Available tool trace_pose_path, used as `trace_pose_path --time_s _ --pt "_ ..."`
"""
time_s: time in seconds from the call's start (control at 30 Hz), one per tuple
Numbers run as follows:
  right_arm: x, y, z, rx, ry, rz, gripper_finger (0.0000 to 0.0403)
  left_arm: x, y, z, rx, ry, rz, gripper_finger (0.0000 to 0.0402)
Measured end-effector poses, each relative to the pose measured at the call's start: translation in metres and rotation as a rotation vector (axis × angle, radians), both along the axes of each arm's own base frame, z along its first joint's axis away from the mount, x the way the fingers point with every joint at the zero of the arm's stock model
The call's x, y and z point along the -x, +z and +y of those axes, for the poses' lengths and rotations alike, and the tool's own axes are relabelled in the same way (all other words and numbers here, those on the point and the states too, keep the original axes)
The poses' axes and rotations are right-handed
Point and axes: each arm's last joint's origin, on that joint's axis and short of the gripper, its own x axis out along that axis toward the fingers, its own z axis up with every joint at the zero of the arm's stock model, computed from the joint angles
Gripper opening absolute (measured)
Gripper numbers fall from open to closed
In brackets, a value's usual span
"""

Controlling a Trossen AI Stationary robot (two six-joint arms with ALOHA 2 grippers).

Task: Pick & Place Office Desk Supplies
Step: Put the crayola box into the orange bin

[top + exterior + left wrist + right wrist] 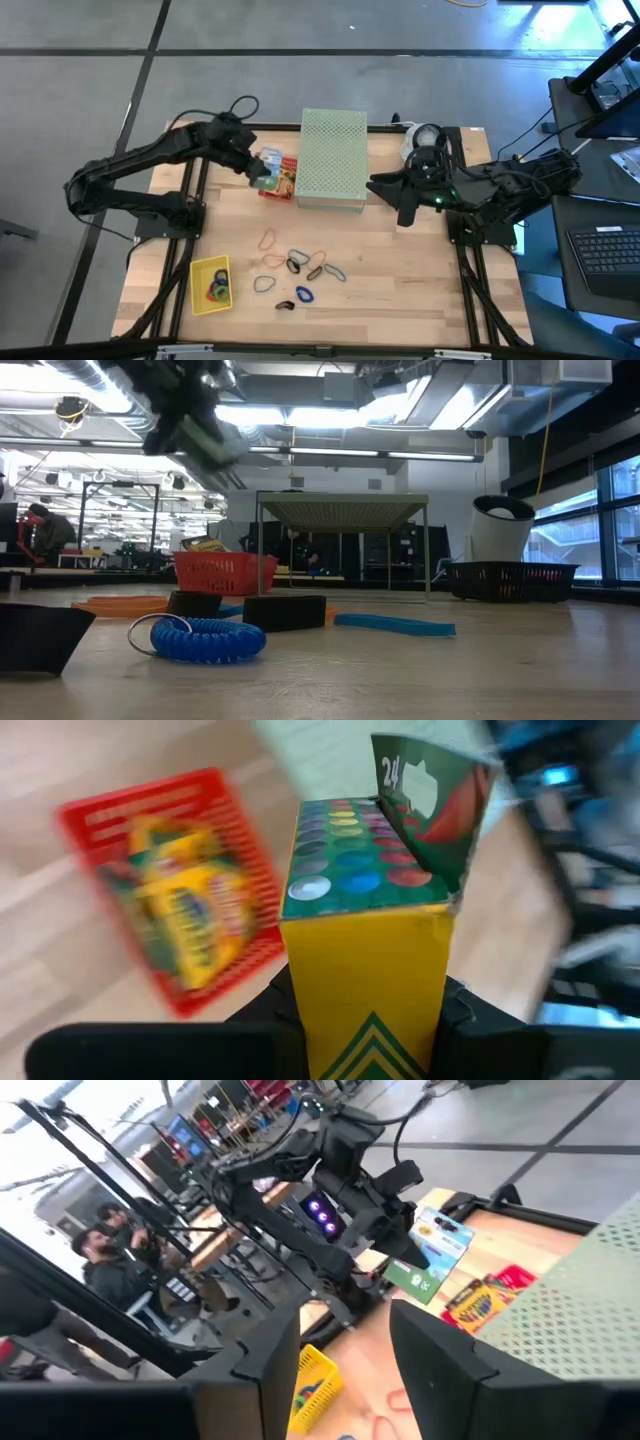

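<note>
While clamped on the yellow-and-green card box (365, 955), the left gripper (258, 172) hangs in the air, just above and beside the red basket (279, 187), with the large pale green perforated box (333, 158) on its far side. Holds the card box upright by the lower body, flap standing open, printed colour dots showing at the top. Already a second crayon box (185, 910) lying in the red basket, off to the left in the left wrist view.

To do the drop well, probably: centre over the free part of the basket before lowering, so the held box does not land on the rim or ride up on the one inside. Keep it level enough that nothing spills through the open flap. Descend until close to the basket floor, then part the fingers; releasing from height risks a bounce out over the low wall.

Right gripper (345, 1345) waiting well off to the other side, beyond the perforated box, fingers apart with nothing between them. Rubber-band loops (301, 265) and the yellow tray (197, 293) well apart from both hands, nearer the table's front edge.
</note>
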Motion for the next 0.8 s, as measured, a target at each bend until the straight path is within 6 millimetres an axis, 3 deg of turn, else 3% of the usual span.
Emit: trace_pose_path --time_s 0.17,0.37,0.6,0.8 --pt "0.008 -0.002 -0.004 0.001 -0.007 0.043 0.0149 -0.013 -0.016 0.018 -0.017 0.039 0.075 0.0084" --pt "0.036 0.0 -0.012 -0.011 -0.017 0.096 0.0137 -0.027 -0.041 0.037 0.025 0.045 0.181 0.0084" --pt "0.069 0.008 -0.023 -0.028 -0.026 0.079 0.0125 -0.046 -0.06 0.048 0.061 0.023 0.177 0.0084" --pt "0.078 0.011 -0.027 -0.013 -0.03 0.067 0.0115 -0.055 -0.077 0.053 0.086 0.013 0.235 0.0084"
